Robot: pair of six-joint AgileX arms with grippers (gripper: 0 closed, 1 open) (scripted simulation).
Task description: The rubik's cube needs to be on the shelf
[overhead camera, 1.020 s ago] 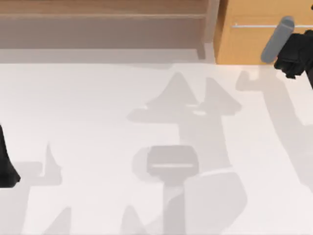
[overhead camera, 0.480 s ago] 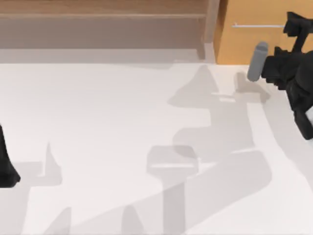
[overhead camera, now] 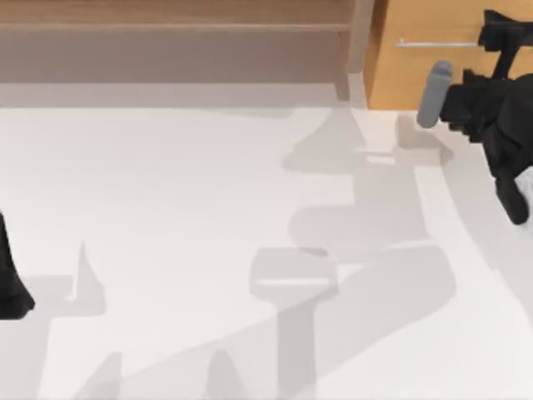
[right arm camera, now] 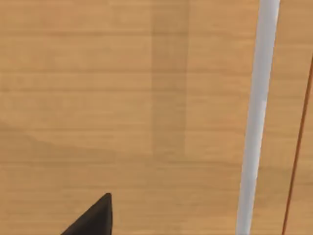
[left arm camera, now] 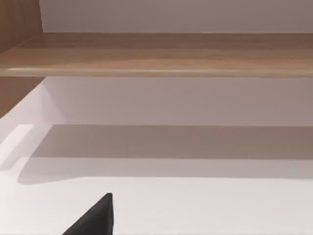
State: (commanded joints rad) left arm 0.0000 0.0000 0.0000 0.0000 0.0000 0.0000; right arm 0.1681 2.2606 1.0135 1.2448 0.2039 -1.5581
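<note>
Two arms stand at the white table (overhead camera: 166, 208), and only the right one is up at the furniture. The right arm reaches in from the table's right side, a grey cylinder (overhead camera: 433, 93) on it lying over the table's far edge. The right gripper (overhead camera: 497, 35) is held up in front of the orange-wood cabinet (overhead camera: 433, 75), close to the right end of the silver bar handle (overhead camera: 433, 43). Whether that claw is apart or together I cannot tell, nor whether it touches the bar. From the right wrist camera the cabinet front (right arm camera: 122, 98) is very close, with the bar (right arm camera: 254, 117) running across it and a dark tip of the claw at the edge of the picture.

The left arm (overhead camera: 10, 279) sits parked at the table's left edge, well apart from everything else. The left gripper (left arm camera: 93, 220) appears as one dark tip in the left wrist camera, and I cannot tell its state either.

The shelf (overhead camera: 175, 27) runs along the far side of the table from the left to its upright post (overhead camera: 361, 37), which stands just beside the cabinet. The left wrist camera faces the ledge (left arm camera: 161, 54), with a shadowed recess beneath it. Where the rubik's cube lies I cannot tell.

Grey shadows of the arms spread over the middle of the table.
</note>
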